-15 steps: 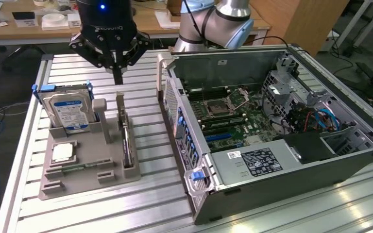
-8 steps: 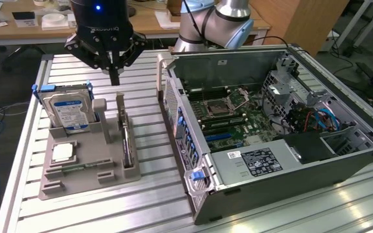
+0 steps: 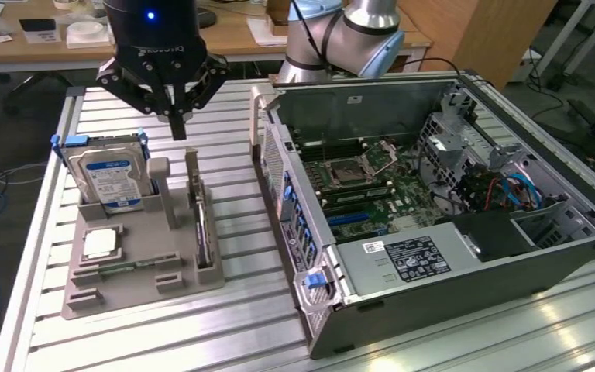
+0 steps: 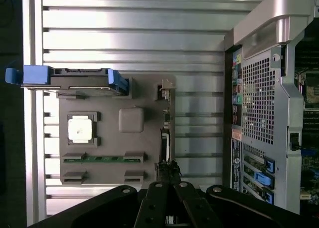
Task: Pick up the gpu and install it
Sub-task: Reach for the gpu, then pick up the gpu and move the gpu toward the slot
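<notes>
Early going: the gpu (image 3: 201,229) stands on edge in its slot on the grey holder (image 3: 137,275), not yet lifted. The gripper (image 3: 179,130) hangs above one end of it, fingers pinched together on nothing. The hard drive (image 3: 109,174) and processor chip (image 3: 101,244) sit alongside, and the holder's upright posts crowd the card. The open computer case (image 3: 432,260) waits to the exterior view's right.
</notes>
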Available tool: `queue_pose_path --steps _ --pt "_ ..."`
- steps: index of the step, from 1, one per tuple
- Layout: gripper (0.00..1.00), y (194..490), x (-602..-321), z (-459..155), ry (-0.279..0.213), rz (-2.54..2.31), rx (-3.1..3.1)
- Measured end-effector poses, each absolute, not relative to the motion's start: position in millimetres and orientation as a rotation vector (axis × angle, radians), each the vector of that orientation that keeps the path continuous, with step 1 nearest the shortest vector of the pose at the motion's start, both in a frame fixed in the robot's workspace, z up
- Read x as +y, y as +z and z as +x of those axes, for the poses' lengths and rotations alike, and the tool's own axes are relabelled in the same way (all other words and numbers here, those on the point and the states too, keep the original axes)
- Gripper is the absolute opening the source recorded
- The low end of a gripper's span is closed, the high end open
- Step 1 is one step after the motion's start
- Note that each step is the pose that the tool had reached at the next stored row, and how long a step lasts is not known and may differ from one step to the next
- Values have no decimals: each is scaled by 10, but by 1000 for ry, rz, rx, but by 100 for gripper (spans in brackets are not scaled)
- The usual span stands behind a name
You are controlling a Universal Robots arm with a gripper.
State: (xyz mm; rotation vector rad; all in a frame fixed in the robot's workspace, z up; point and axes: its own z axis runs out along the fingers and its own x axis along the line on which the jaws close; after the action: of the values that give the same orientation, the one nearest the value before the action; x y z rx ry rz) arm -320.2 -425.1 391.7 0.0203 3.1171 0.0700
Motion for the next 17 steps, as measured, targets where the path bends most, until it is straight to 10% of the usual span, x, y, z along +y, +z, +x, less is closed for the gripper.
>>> queue_pose_path --steps 17 --pt "17 3917 -4252 -3206 70 19 3117"
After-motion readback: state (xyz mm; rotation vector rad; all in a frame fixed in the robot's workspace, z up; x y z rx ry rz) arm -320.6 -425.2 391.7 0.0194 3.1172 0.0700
